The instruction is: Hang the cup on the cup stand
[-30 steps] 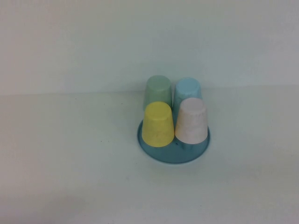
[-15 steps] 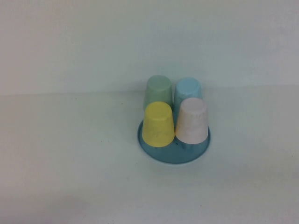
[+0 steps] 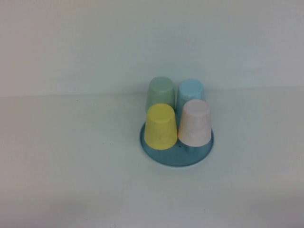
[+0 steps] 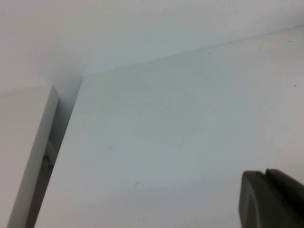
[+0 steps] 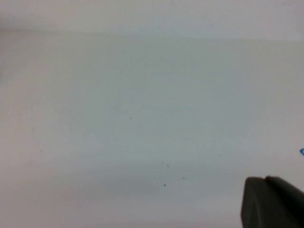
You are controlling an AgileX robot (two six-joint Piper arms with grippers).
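The pale pink cup (image 3: 194, 122) sits upside down on the front right of the round teal cup stand (image 3: 164, 157) in the high view. A yellow cup (image 3: 160, 126), a green cup (image 3: 160, 93) and a light blue cup (image 3: 190, 92) sit upside down on it too; the posts are hidden under them. Neither arm shows in the high view. My left gripper (image 4: 264, 175) shows only in the left wrist view, shut and empty over bare table. My right gripper (image 5: 266, 179) shows only in the right wrist view, shut and empty over bare table.
The white table (image 3: 71, 156) meets a white back wall (image 3: 95, 42) behind the stand. The left wrist view shows the table's edge and a white panel (image 4: 33, 152) beside it.
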